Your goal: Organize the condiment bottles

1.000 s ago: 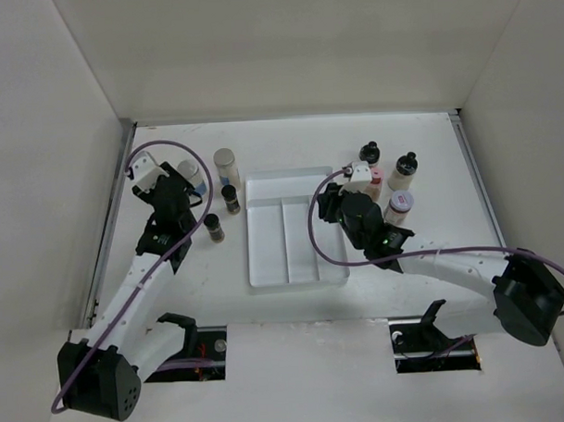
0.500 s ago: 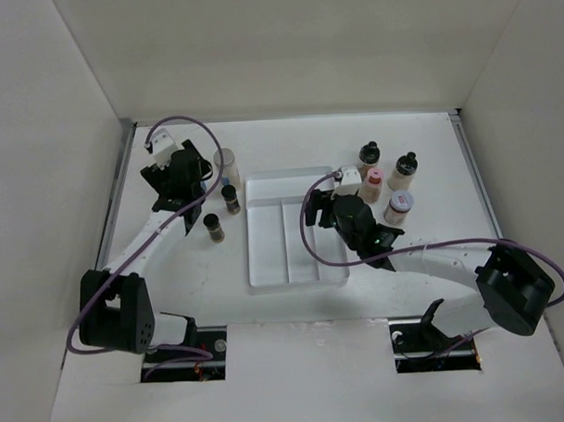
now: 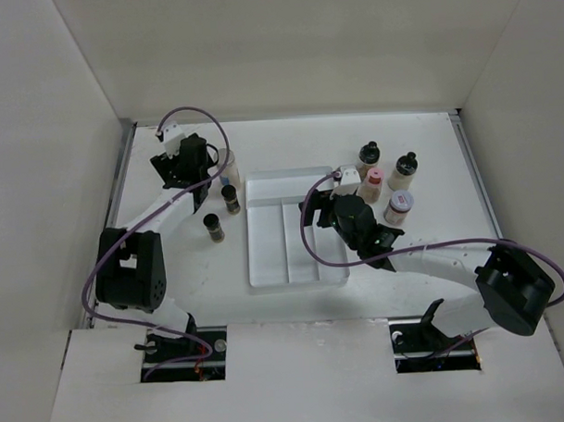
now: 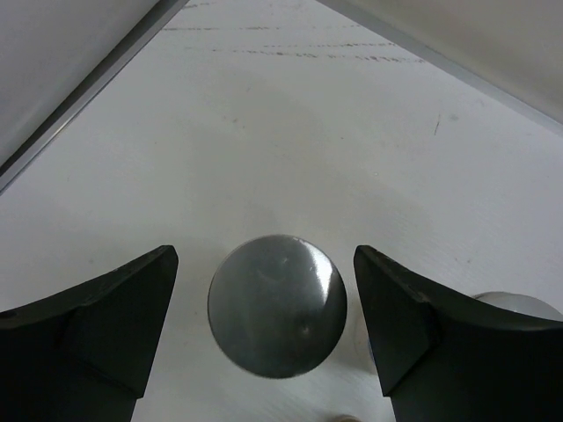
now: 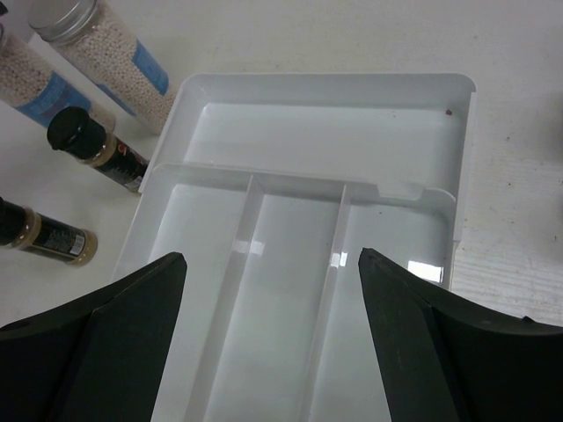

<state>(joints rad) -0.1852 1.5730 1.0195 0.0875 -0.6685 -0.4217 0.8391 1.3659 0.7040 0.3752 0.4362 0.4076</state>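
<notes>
Table (image 3: 294, 303), 10 o'clock: left gripper (image 4: 264, 268) wide astride silver-capped jar (image 4: 277, 303), not touching | centre: right gripper (image 5: 273, 264) wide, empty, over tray (image 5: 325, 132) | 2 o'clock: four bottles (image 3: 399, 207) clustered.

a robot test cell in a lab: plain white bench (image 3: 219, 269) boxed by blank white panels (image 3: 295, 53), with cabled left arm (image 3: 161, 211) and right arm (image 3: 432, 259) bolted on.
</notes>
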